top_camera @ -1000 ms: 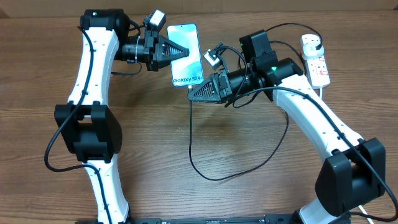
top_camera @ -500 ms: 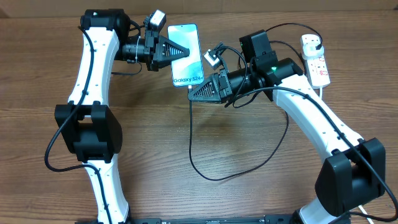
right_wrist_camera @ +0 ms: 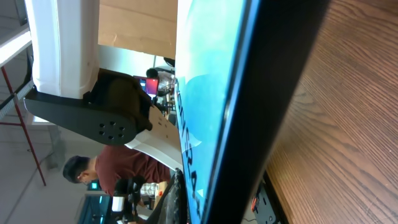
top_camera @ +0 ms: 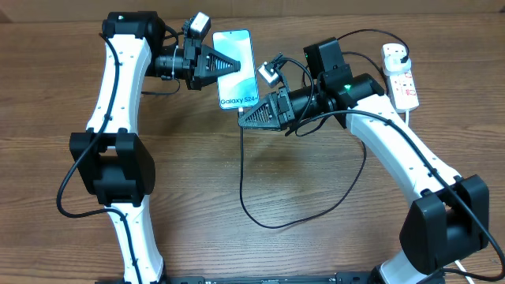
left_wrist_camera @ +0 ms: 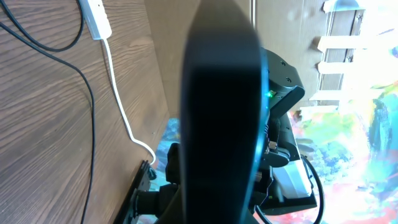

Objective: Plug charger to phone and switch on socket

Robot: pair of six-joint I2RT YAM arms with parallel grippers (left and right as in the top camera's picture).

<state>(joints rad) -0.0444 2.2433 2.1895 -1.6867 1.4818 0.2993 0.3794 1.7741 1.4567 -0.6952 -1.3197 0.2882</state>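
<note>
The left fingers (top_camera: 233, 67) are pinched narrow on the left edge of the phone (top_camera: 241, 46), in the upper middle of the overhead frame. They seem to be there to brace it so it cannot slide when pushed from below. The right fingers (top_camera: 246, 121) are also closed tight, just under the phone's bottom edge. The charger (top_camera: 241, 181) runs out from beneath them, so they appear to hold its connector end, though the tip itself is hidden. The right wrist view is filled by the phone's teal screen and black frame, edge-on and very close. From there the cable drops in a wide loop over the tabletop (top_camera: 197, 205). The socket (top_camera: 403, 85) lies at the upper right, well apart from both hands, so its switch is probably not yet pressed
</note>
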